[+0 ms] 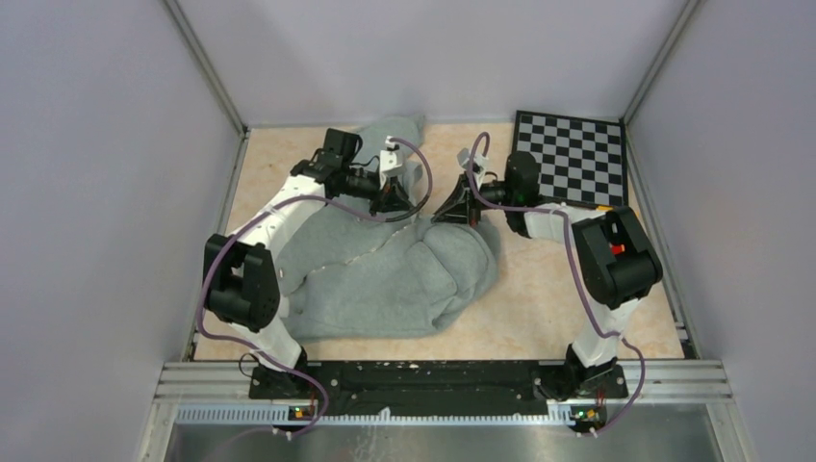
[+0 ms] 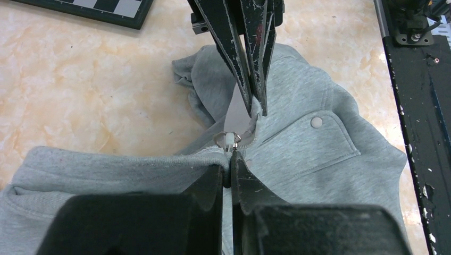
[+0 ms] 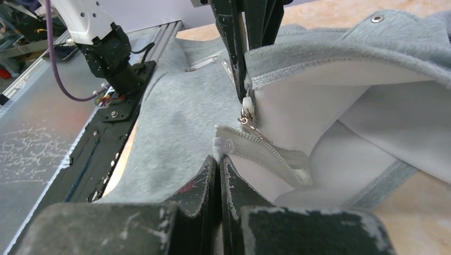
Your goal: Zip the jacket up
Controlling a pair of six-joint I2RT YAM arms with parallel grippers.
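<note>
The light-grey fleece jacket (image 1: 385, 279) lies crumpled on the table, left of centre. My left gripper (image 1: 390, 197) is shut at the zipper's metal pull (image 2: 228, 139), with the jacket's front edge pinched at its tips (image 2: 230, 159). My right gripper (image 1: 452, 207) faces it and is shut on the loose end of the pale zipper tape (image 3: 226, 144), just below the pull (image 3: 247, 106). In the right wrist view the left fingers (image 3: 234, 48) come down from above onto the pull. The two zipper sides are apart here and the white lining shows. A pocket with a snap button (image 2: 317, 122) lies beside the zipper.
A black-and-white checkerboard (image 1: 573, 154) lies at the back right of the table. The black base rail (image 2: 420, 106) runs along the near edge, with the left arm's base (image 3: 103, 42) on it. Grey walls close in the sides and back.
</note>
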